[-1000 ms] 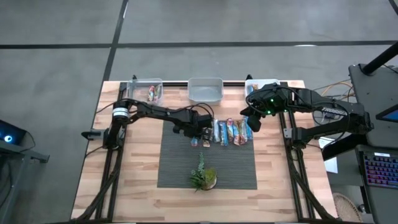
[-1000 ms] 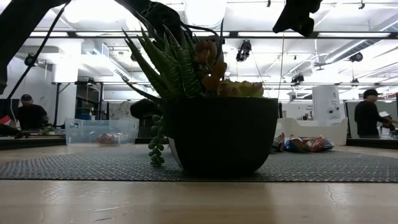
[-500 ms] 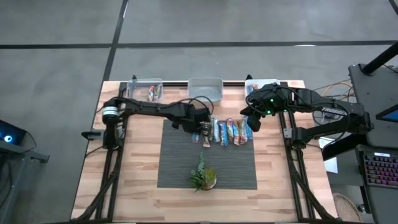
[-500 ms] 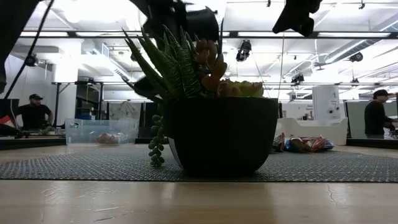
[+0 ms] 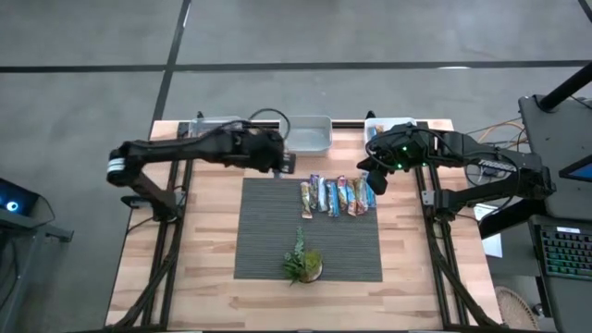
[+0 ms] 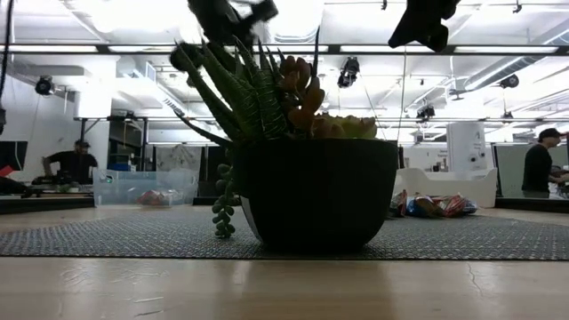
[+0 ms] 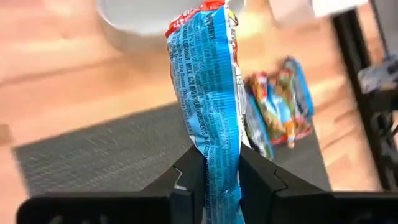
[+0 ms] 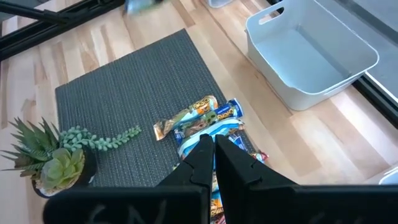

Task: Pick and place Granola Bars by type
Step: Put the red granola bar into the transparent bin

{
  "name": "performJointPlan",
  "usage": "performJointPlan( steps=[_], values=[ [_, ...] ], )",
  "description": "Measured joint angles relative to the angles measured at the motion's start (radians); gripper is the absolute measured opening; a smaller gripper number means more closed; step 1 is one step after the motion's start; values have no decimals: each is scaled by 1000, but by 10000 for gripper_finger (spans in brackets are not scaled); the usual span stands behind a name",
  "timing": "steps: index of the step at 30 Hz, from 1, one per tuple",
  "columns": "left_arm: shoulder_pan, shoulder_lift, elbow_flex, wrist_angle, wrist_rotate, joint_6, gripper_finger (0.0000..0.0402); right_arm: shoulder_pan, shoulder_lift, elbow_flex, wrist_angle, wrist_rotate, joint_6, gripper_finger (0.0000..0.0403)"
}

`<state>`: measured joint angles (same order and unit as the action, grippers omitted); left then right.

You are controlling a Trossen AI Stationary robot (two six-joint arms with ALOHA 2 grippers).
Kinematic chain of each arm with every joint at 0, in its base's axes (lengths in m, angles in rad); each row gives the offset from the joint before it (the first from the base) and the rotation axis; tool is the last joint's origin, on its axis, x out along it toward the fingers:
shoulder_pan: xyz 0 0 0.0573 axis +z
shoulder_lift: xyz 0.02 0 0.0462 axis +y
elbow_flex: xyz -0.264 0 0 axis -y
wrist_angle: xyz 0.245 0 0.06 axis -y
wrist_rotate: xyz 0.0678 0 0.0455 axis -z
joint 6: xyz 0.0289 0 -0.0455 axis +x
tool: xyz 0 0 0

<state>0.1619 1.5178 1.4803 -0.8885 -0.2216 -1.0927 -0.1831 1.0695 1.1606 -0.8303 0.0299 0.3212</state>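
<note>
Left wrist view shows the left gripper clamped on a blue-and-red crinkled foil granola bar standing upright between its fingers; "COCONUT MILK" is legible in its small print. Beyond it lie the remaining shiny multicoloured bars on the dark woven mat. The right gripper hangs pressed together above them.

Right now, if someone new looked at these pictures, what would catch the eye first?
Most striking is the blue-wrapped granola bar clamped upright between the fingers of the left gripper, lifted above the far left corner of the dark mat. Next comes the row of granola bars lying side by side on the mat's far part, with the shut right gripper hovering at its right end. In the low view, the potted succulent fills the foreground.
</note>
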Motion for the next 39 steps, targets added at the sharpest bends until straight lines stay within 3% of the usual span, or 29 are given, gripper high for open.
performJointPlan(
  steps=[12,20,39],
  values=[
    [22,-177,-11,-153,-175,-13,57,-3,0,0,20,0,18,9],
    [120,-227,-11,-278,-251,26,57,-4,0,0,21,0,20,9],
    [631,-232,-10,-276,-13,408,57,-5,0,0,21,0,46,9]
  ],
)
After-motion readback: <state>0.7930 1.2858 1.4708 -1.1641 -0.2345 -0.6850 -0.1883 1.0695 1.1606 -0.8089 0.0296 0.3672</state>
